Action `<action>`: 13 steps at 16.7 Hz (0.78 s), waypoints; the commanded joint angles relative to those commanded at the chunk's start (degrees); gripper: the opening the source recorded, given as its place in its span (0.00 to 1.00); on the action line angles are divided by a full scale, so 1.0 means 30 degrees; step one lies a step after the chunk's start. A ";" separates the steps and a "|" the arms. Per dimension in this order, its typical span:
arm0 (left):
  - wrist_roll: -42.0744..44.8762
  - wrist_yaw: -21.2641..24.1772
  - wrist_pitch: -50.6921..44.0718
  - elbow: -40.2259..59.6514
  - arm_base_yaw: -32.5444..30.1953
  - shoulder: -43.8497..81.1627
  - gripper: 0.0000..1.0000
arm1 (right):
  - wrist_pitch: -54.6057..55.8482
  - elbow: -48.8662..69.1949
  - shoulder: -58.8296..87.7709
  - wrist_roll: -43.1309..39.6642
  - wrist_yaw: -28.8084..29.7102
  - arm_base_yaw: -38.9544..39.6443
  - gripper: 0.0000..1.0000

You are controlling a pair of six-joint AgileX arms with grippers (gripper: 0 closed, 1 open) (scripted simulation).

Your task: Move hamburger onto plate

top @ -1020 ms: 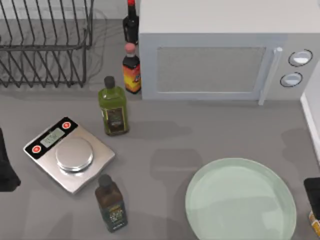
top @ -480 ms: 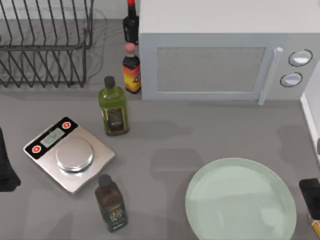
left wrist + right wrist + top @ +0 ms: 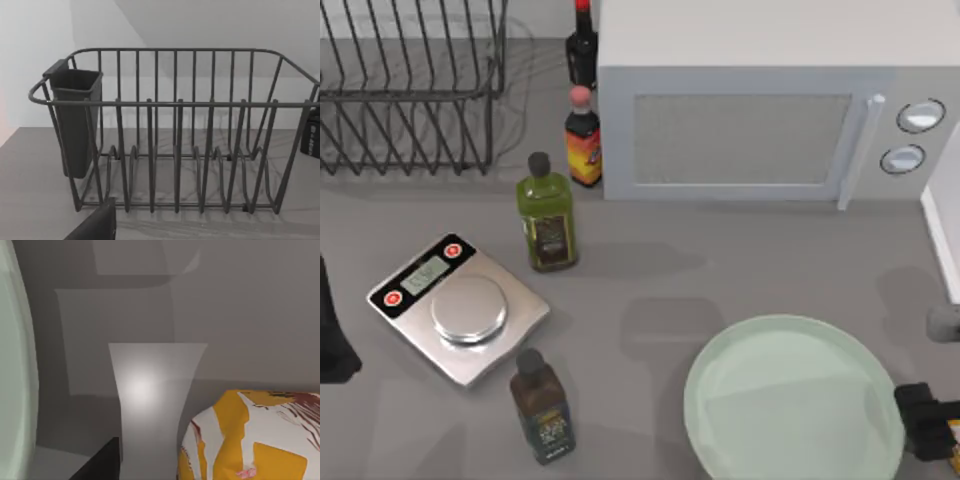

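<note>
The pale mint-green plate lies at the table's front right, and its rim also runs along one side of the right wrist view. The hamburger, orange-yellow with whitish patches, sits on the table close in front of the right wrist camera. From above, just a sliver of the hamburger shows at the right edge. My right gripper is low beside the plate's right rim, between the plate and the hamburger. My left arm is parked at the left edge.
A silver scale and a dark bottle stand front left, with a green oil bottle and sauce bottles behind. A microwave and a dish rack line the back. A pale grey reflection lies on the tabletop beside the hamburger.
My right gripper has come in from the right edge, leftward up to the plate's right rim. The plate has shifted slightly left. The left arm has stayed still.
</note>
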 joint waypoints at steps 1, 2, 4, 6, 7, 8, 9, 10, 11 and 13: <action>0.0000 0.0000 0.0000 0.0000 0.0000 0.0000 1.00 | 0.0654 -0.0344 0.0382 0.0016 0.0000 0.0010 1.00; 0.0000 0.0000 0.0000 0.0000 0.0000 0.0000 1.00 | 0.1104 -0.0593 0.0669 0.0030 -0.0001 0.0018 1.00; 0.0000 0.0000 0.0000 0.0000 0.0000 0.0000 1.00 | 0.1409 -0.0768 0.0860 0.0037 -0.0001 0.0024 1.00; 0.0000 0.0000 0.0000 0.0000 0.0000 0.0000 1.00 | 0.1409 -0.0768 0.0860 0.0037 -0.0001 0.0024 1.00; 0.0000 0.0000 0.0000 0.0000 0.0000 0.0000 1.00 | 0.1409 -0.0768 0.0860 0.0037 -0.0001 0.0024 1.00; 0.0000 0.0000 0.0000 0.0000 0.0000 0.0000 1.00 | 0.1409 -0.0768 0.0860 0.0037 -0.0001 0.0024 0.92; 0.0000 0.0000 0.0000 0.0000 0.0000 0.0000 1.00 | 0.1409 -0.0768 0.0860 0.0037 -0.0001 0.0024 0.85; 0.0000 0.0000 0.0000 0.0000 0.0000 0.0000 1.00 | 0.1409 -0.0768 0.0860 0.0037 -0.0001 0.0024 0.77; 0.0000 0.0000 0.0000 0.0000 0.0000 0.0000 1.00 | 0.1409 -0.0768 0.0860 0.0037 -0.0001 0.0024 0.70; 0.0000 0.0000 0.0000 0.0000 0.0000 0.0000 1.00 | 0.1409 -0.0768 0.0860 0.0037 -0.0001 0.0024 0.55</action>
